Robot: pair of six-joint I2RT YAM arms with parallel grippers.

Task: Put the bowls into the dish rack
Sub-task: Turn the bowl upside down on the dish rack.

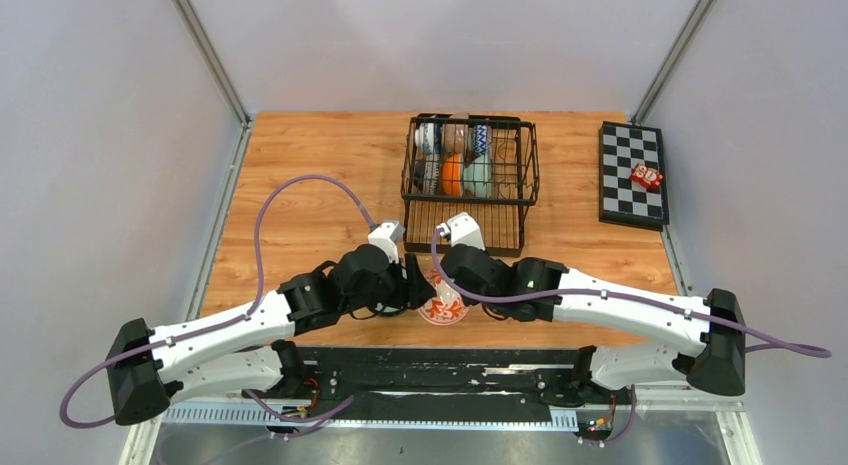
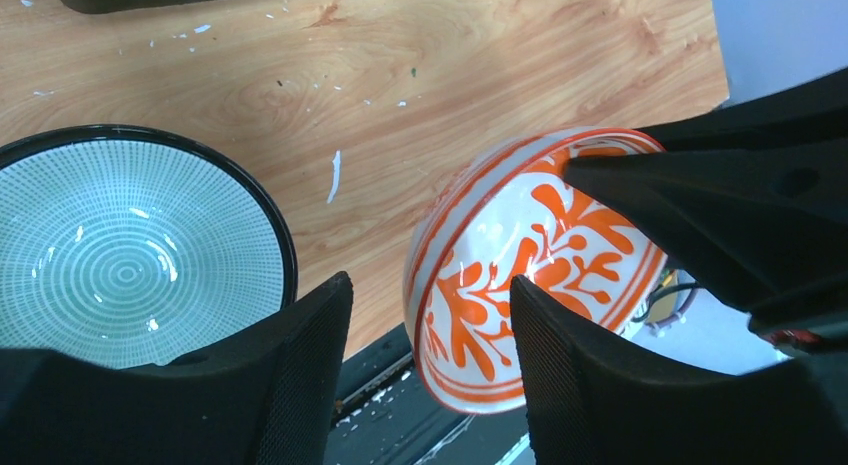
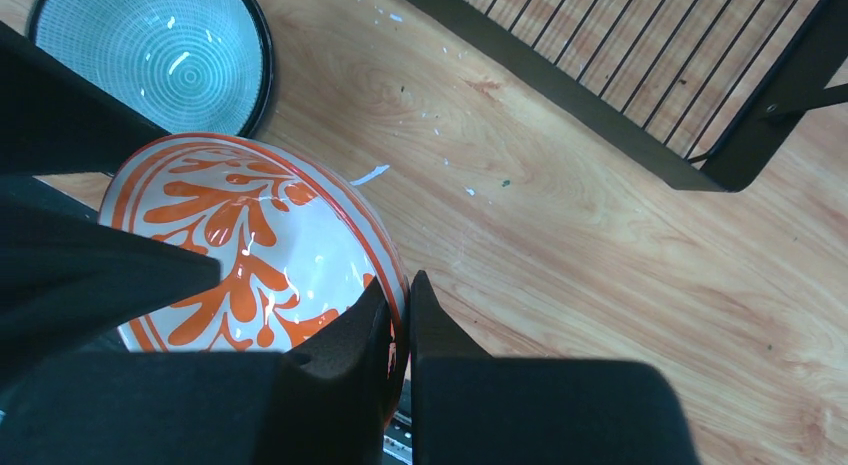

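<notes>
Wooden tabletop (image 1: 310, 175): right gripper (image 3: 400, 290) fingers clamp the rim of a tilted white ceramic bowl with orange floral pattern (image 3: 250, 235) at the near edge; left gripper (image 2: 430, 285) fingers stand apart astride it. Likely a handover; next, secure one grip, then reach the far black wire dish rack (image 1: 480, 225).

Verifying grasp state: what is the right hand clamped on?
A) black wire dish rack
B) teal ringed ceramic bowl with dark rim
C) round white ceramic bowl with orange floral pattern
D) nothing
C: the right hand pinches the rim of the white orange-floral ceramic bowl.
</notes>
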